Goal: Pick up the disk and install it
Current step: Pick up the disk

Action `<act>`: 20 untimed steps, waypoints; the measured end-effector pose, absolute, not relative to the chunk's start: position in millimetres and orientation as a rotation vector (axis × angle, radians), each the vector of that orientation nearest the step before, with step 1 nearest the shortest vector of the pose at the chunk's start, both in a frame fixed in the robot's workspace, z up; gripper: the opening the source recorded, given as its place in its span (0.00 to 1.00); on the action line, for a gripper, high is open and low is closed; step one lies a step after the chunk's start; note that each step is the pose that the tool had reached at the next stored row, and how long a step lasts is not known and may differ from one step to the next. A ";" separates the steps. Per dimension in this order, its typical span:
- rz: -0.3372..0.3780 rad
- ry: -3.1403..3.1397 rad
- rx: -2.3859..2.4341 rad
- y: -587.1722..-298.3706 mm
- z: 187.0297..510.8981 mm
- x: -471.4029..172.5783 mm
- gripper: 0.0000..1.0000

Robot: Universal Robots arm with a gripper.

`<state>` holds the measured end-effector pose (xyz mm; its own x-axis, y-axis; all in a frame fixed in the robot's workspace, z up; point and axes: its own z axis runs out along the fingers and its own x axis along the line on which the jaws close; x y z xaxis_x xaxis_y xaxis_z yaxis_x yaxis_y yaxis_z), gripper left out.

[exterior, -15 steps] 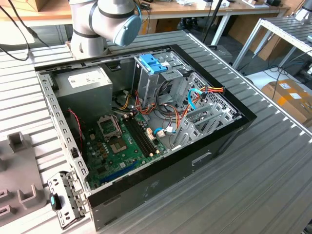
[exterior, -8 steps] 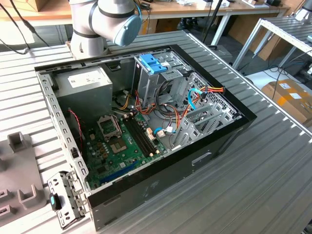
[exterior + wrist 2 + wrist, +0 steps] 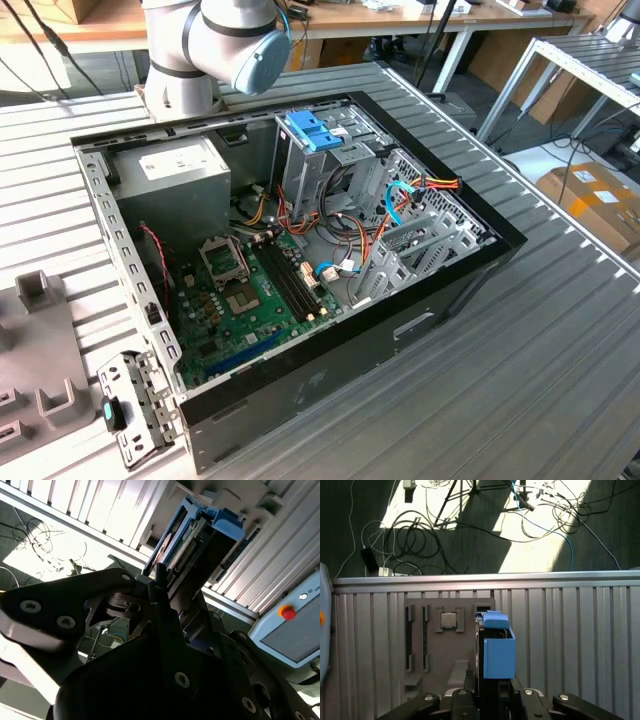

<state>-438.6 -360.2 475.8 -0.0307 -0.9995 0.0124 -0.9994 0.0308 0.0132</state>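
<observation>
The gripper (image 3: 491, 681) is clamped on the disk (image 3: 497, 650), 2 fingers (image 3: 160, 586) pressing its flat faces so it is held on edge in the air, well above the grey holder tray (image 3: 432, 650) on the slatted table (image 3: 570, 645), a hold that likely suits the computer case (image 3: 330, 365) and its narrow bay.

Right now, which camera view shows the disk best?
The second wrist view: the disk shows one broad face, the connector edge and the blue carrier, gripped by the tool. The first wrist view shows the disk end-on over the grey fixture. The exterior view shows the open computer case.
</observation>
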 end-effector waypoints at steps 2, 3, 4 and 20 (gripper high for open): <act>-0.001 -2.242 2.174 -360.2 475.8 -438.6 0.35; -0.002 -2.242 2.174 -360.2 476.4 -438.6 0.35; -0.002 -2.242 2.174 -360.2 477.8 -438.6 0.35; -0.001 -2.242 2.174 -360.0 514.8 -438.5 0.35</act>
<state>-438.5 -360.0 514.8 -0.0307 -0.9995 0.0123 -0.9994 0.0309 0.0132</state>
